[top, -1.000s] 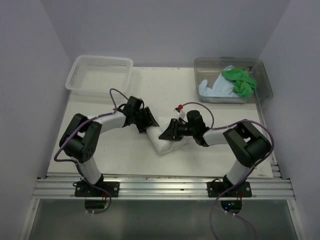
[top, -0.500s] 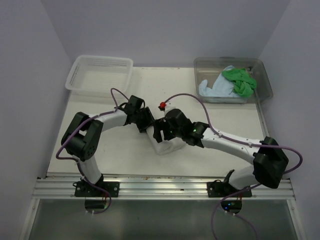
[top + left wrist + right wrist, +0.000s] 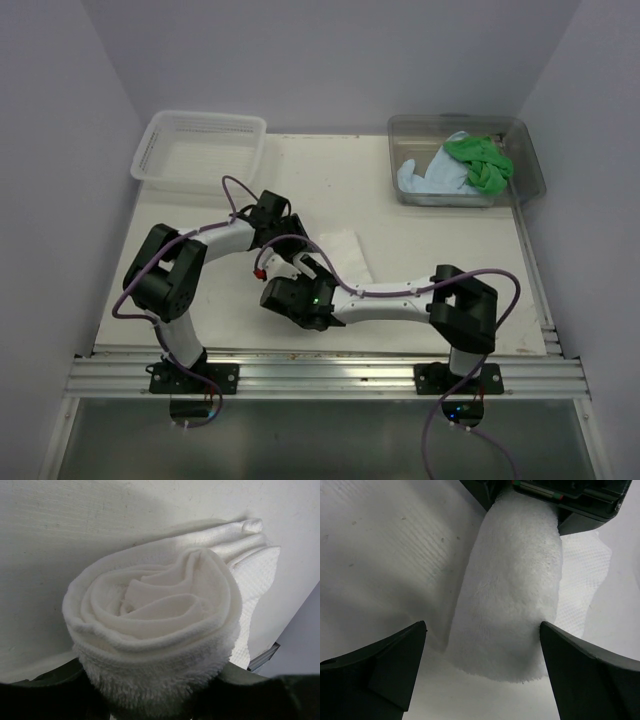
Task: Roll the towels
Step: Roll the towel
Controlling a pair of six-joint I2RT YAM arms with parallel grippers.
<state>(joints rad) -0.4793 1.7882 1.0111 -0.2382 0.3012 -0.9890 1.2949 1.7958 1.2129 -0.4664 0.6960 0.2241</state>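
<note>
the right claw [image 3: 482,647] has swung round to the near end of the white rolled terry towel [image 3: 160,630] lying on the table [image 3: 430,245], its jaws released wide; the left claw [image 3: 283,247] clenches the other end, probably so the roll does not unwind.

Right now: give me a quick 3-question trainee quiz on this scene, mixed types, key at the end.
1. Fill in: the right gripper has its jaws ____ on either side of the near end of the rolled white towel, not touching it.
2. What grips the roll's other end? A. left gripper B. right gripper C. nothing
3. True or false: the green towel and the light blue towel lie together in the clear tub.
Key: 1 open; 2 A; 3 true.
</note>
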